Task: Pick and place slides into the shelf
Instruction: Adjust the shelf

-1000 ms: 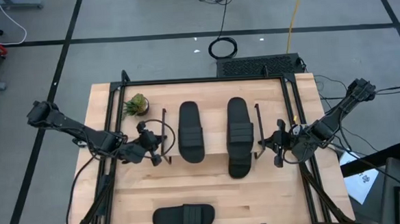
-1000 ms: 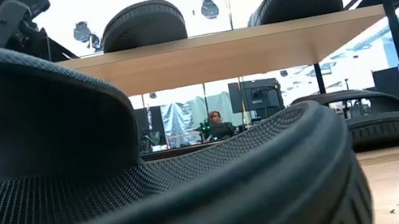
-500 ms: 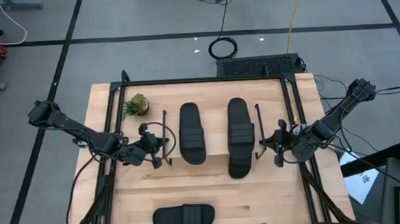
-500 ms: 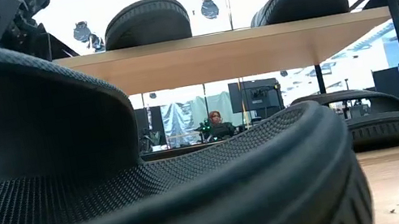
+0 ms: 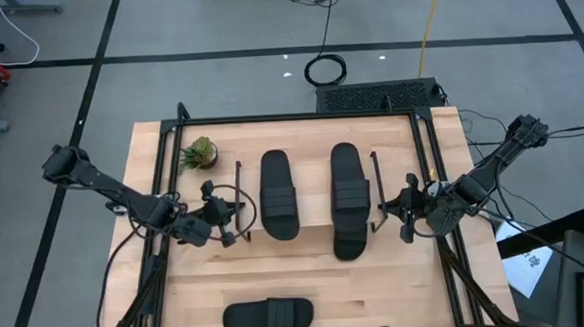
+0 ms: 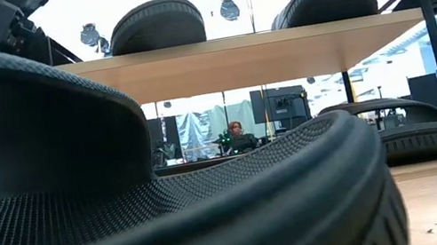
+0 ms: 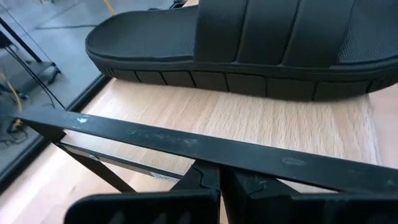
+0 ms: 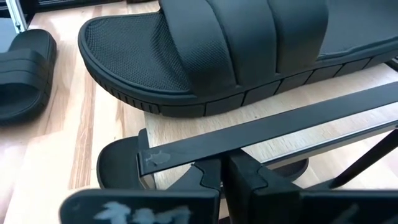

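The shelf (image 5: 312,194), a light board on black wire side frames, stands mid-table. Two black slides (image 5: 278,192) (image 5: 350,183) lie on its board. A third slide (image 5: 349,245) lies on the table under the board, its near end sticking out. A fourth slide (image 5: 268,315) lies near the table's front edge and fills the low view (image 6: 124,202). My left gripper (image 5: 227,225) is shut at the shelf's left side frame. My right gripper (image 5: 403,218) is shut at the right side frame. My left gripper (image 7: 222,180) has its two shut fingers hooked under the top bar of the shelf's left side frame (image 7: 186,144). The fingers come from the table's left, slanting down, and pass under the bar. Whether the shelf's feet are off the table I cannot tell. My right gripper (image 8: 224,177) has its two shut fingers hooked under the top bar of the right side frame (image 8: 205,152). The fingers come from the table's right, slanting down, and pass under the bar.
A small potted plant (image 5: 199,152) stands at the table's far left, beside the shelf. The table's black frame rails (image 5: 159,180) run along its left, right and far edges. Bare wood lies between the shelf and the front slide.
In the low view the shelf's right post and board swung a little to one side and came back, the two slides staying on the board. Both grippers have stayed shut at the side frames, about where they were.
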